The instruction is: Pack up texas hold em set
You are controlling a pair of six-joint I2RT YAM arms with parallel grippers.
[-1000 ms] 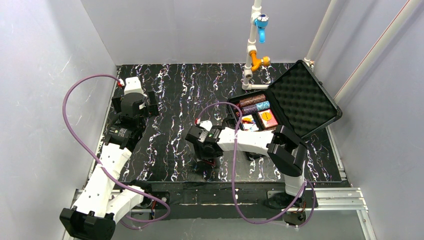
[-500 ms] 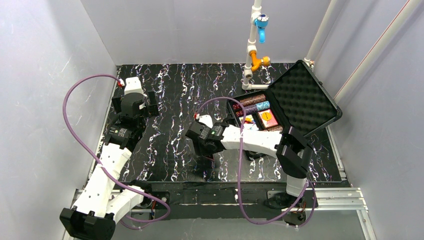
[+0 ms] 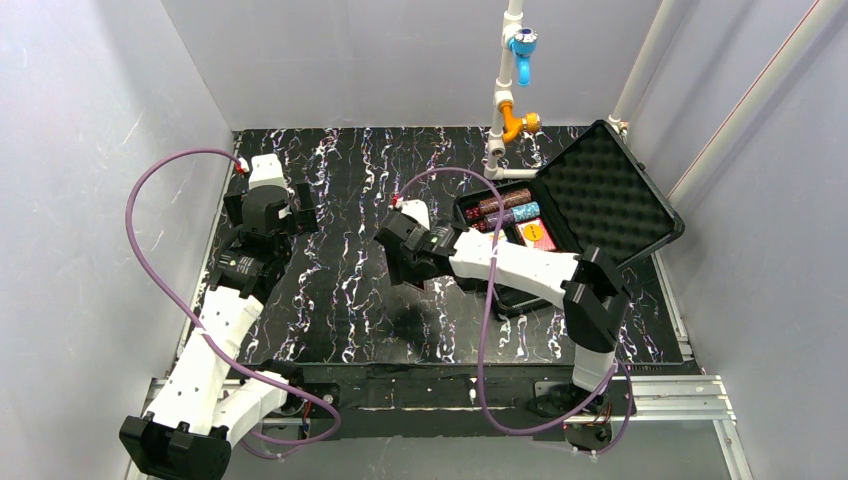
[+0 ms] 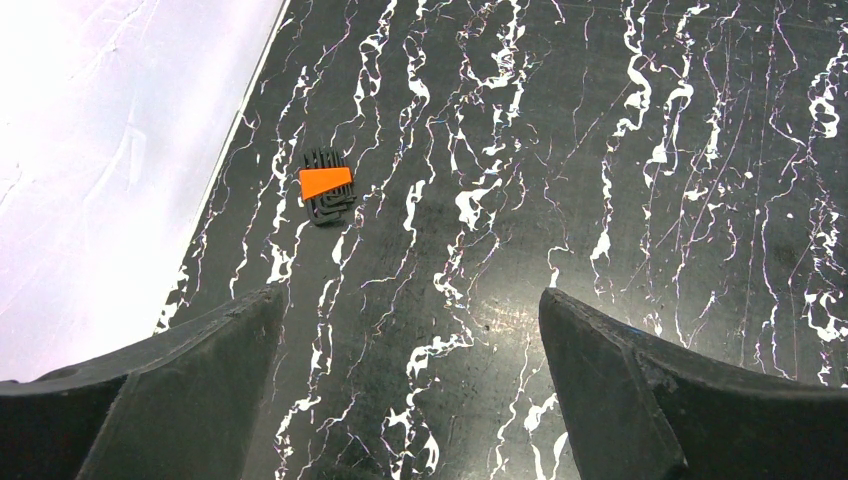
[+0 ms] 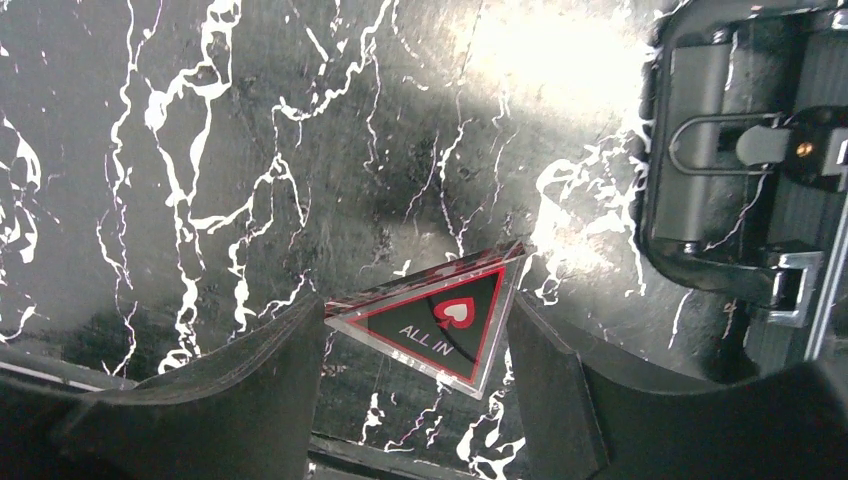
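Right wrist shows the right claw point(image 5: 415, 320) pinching a glossy triangular marker point(image 5: 440, 325); left claw point(image 4: 410, 300) gapes.

The clear-edged triangular plastic marker point(image 5: 438, 325) I hold is black with red border and heart; the flat marbled tabletop point(image 5: 300, 150) is black, veined white.

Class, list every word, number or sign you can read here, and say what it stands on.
"ALL IN", with a heart sign: on the triangular marker in the right tool.
Red card deck in the case: print too small to read.
Orange tag in the left wrist view: no text shows.
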